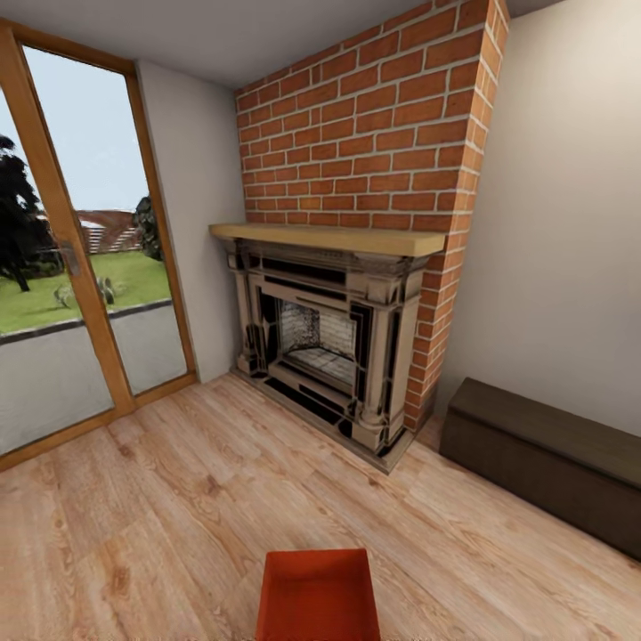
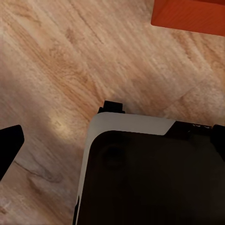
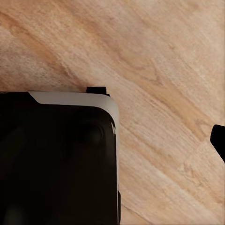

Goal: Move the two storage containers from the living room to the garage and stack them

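Note:
One orange-red open-top storage container (image 1: 318, 595) sits on the light wood-plank floor (image 1: 160, 534) of the living room, at the bottom middle of the head view, directly in front of me. A corner of the same container (image 2: 190, 16) appears in the left wrist view, apart from the gripper. My left gripper (image 2: 112, 143) hangs over the floor beside my base; one black fingertip (image 2: 9, 145) sits far out at the frame edge, nothing between the fingers. My right gripper (image 3: 112, 140) also hangs over bare planks, its fingertip (image 3: 219, 140) far out at the edge. The second container is out of view.
A red brick fireplace (image 1: 329, 347) with a wooden mantel stands ahead. A long low dark cabinet (image 1: 543, 458) runs along the right wall. A wood-framed glass door (image 1: 80, 267) fills the left side. My black and white base (image 2: 154, 173) lies under both wrists.

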Available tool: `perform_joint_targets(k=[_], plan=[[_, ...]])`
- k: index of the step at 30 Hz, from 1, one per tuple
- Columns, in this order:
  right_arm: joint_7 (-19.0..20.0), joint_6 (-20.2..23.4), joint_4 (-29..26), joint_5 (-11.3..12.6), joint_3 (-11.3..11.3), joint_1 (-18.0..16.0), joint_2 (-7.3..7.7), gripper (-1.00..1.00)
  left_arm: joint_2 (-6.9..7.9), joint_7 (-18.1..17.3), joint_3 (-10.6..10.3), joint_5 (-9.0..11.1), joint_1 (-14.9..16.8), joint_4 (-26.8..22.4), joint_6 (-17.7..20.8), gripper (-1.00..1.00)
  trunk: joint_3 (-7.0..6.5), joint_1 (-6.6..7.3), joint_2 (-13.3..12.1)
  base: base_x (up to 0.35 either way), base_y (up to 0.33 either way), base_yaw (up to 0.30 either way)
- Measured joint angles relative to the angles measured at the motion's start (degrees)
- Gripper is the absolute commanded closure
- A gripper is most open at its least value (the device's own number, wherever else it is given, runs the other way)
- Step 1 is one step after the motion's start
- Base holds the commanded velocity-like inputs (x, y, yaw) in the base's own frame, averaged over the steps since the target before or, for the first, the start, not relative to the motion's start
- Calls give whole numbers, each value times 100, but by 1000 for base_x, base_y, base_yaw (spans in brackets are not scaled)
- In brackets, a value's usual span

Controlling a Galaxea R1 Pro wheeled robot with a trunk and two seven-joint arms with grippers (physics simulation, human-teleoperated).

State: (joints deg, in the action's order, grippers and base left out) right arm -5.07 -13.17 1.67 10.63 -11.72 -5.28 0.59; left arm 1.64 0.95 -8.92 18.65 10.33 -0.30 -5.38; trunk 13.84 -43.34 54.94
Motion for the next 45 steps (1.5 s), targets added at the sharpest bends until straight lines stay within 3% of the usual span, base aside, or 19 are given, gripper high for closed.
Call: perform_joint_targets(k=[45], plan=[[0,-10,0,0,-10,0,0,-100,1,0,0,0,1,1,0,-100,404,0,1,0,0,59]])
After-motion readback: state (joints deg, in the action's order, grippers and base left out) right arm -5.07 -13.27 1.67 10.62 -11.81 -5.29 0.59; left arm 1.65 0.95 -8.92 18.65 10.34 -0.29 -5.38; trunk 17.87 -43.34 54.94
